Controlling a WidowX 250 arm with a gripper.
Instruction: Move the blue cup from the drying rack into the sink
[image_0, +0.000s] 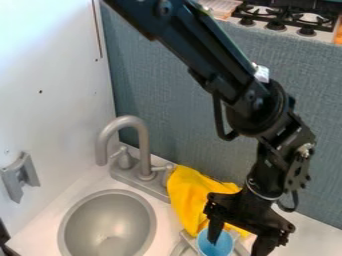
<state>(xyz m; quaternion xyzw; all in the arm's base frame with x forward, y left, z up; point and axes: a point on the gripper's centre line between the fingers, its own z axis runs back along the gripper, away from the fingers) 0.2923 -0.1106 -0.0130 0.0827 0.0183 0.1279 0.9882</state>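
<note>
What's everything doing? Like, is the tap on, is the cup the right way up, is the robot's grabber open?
Gripper: open, one finger over the blue cup, the other off to its side.
Blue cup: opening facing up.
Yellow cloth: crumpled, beside the tap.
Tap: off, no water coming out.
Stove: no flames showing; I can't tell how its knobs are set.

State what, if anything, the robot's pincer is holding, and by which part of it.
Nothing appears to be held. The pincer is spread: one finger is at the blue cup's opening, the other stands apart, beyond its rim.
</note>
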